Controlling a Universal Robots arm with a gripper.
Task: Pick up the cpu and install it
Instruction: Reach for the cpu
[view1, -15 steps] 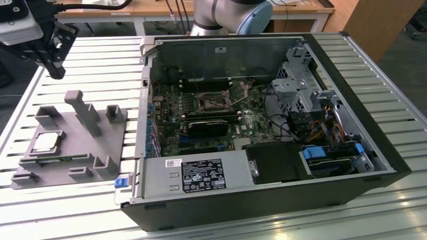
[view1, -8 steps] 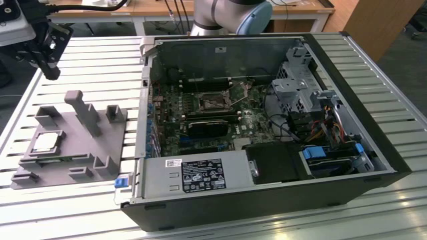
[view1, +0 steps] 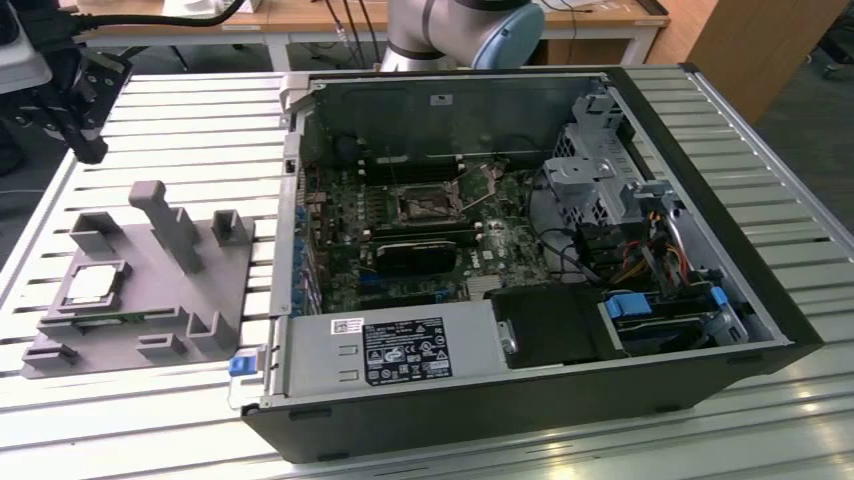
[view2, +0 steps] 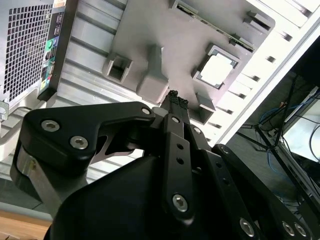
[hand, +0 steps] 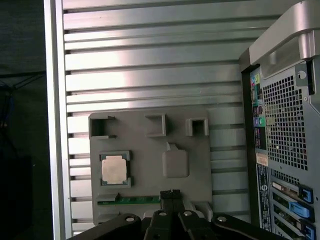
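The slatted table (view1: 781, 190) bears a grey tray (view1: 180, 295) (beside it, a computer case (view1: 534, 400)).

Cpu (hand: 115, 168) top silvery metal — tray (hand: 145, 165) matt grey plastic.

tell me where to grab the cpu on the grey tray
Probably its two opposite thin edges, coming straight down from above. The cpu lies flat, silvery top up, in a shallow walled pocket of the grey tray, so a sideways approach looks blocked.

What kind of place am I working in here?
Probably a lab or workshop test bench: a slatted metal table holds an open computer case and a grey tray with the cpu, with wooden desks behind.
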